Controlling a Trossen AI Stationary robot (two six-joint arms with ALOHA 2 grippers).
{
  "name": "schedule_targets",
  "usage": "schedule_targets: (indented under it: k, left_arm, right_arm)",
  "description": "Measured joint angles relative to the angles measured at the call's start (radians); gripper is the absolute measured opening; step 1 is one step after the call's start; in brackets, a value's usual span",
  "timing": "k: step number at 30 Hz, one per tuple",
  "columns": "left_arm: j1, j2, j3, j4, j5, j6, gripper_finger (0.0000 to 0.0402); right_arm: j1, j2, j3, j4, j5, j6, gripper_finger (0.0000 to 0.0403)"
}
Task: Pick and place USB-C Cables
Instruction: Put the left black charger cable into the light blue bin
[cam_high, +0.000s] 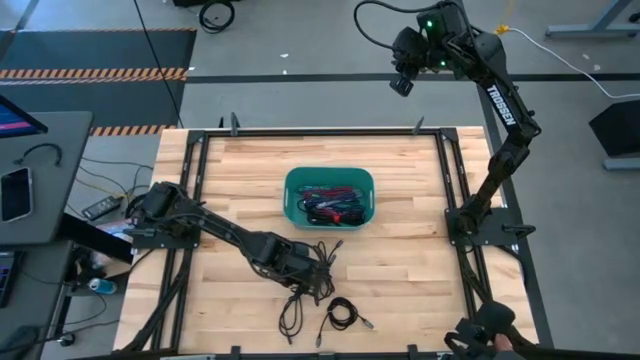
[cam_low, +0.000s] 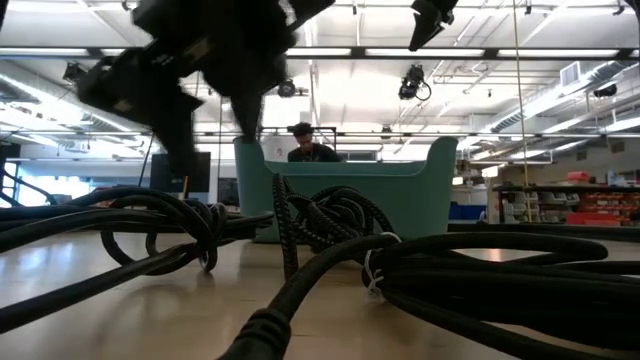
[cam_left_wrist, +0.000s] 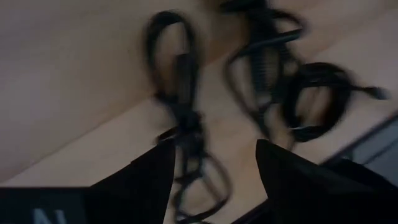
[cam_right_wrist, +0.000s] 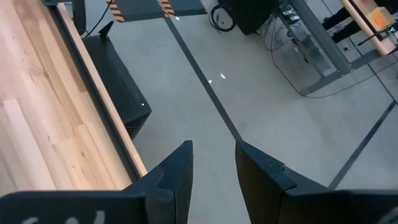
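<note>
Pale wooden slatted table (cam_high: 400, 250), edged by a black metal frame, carries everything shown. Teal rectangular plastic bin (cam_high: 292, 190) sits at its centre, holding a tangle of black, red and blue USB-C cables (cam_high: 330, 205). Left arm reaches low across the table from the left edge; the left claw (cam_high: 318, 275) hovers with fingers (cam_left_wrist: 140, 180) spread over loose black USB-C cables on the wood (cam_high: 295, 310), pinching nothing. Small black coiled cable (cam_high: 342, 314) lies just beside them, near the front edge. Right claw (cam_right_wrist: 213, 163) is raised beyond the table's far right corner, fingers slightly parted around nothing, over grey floor.
</note>
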Motion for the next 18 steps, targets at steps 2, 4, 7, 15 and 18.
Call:
schedule_targets:
  k: [2, 4, 7, 15, 18]
  left_arm:
    - [0.0, 0.0, 0.0, -0.047, 0.013, -0.019, 0.0231]
    - [0.0, 0.0, 0.0, -0.077, 0.016, -0.025, 0.0231]
    - [0.0, 0.0, 0.0, -0.077, 0.016, -0.026, 0.0231]
    - [-0.012, 0.047, 0.001, -0.015, 0.053, -0.026, 0.0231]
    - [-0.022, 0.081, 0.001, 0.009, 0.079, -0.027, 0.0231]
  right_arm:
    - [0.0, 0.0, 0.0, -0.001, -0.001, 0.0, 0.0126]
    - [0.0, 0.0, 0.0, -0.004, -0.001, 0.0, 0.0126]
    - [0.0, 0.0, 0.0, -0.004, -0.001, 0.0, 0.0126]
    - [0.0, 0.0, 0.0, -0.004, 0.0, 0.0, 0.0126]
    - [0.0, 0.0, 0.0, -0.004, -0.003, 0.0, 0.0126]
